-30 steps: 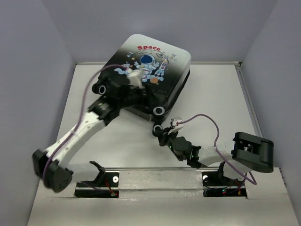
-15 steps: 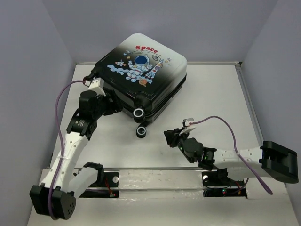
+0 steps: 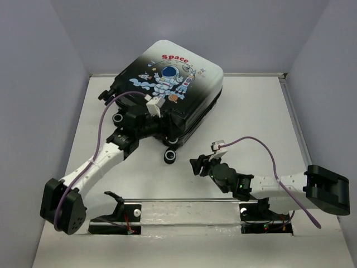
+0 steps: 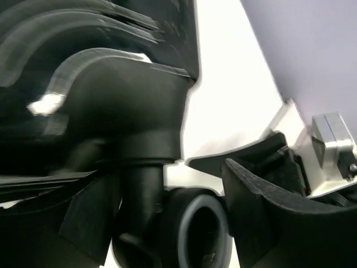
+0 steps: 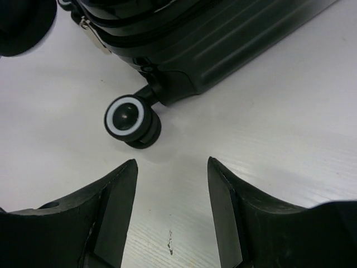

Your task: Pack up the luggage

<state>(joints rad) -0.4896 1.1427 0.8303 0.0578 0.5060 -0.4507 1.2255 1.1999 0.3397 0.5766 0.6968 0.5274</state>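
Observation:
The luggage [image 3: 173, 84] lies shut and flat at the back of the table, astronaut print up. My left gripper [image 3: 158, 129] is at its near right corner. In the left wrist view the jaws [image 4: 167, 206] stand wide with a caster wheel [image 4: 201, 229] and its stem between them, under the dark shell [image 4: 111, 84]. I cannot tell whether the fingers touch the wheel. My right gripper [image 3: 195, 166] is open over bare table, nothing between its fingers [image 5: 172, 167]. Another wheel [image 5: 127, 118] sits just ahead of it, under the ribbed shell [image 5: 223, 39].
The white table [image 3: 251, 111] is boxed in by grey walls on the left, back and right. A metal rail [image 3: 189, 209] with the arm bases runs along the near edge. A further wheel [image 3: 118, 118] sticks out at the suitcase's left corner.
My left gripper has swung from the suitcase's left side to its near corner, by the wheel. My right gripper has gone from shut to open and shifted slightly right.

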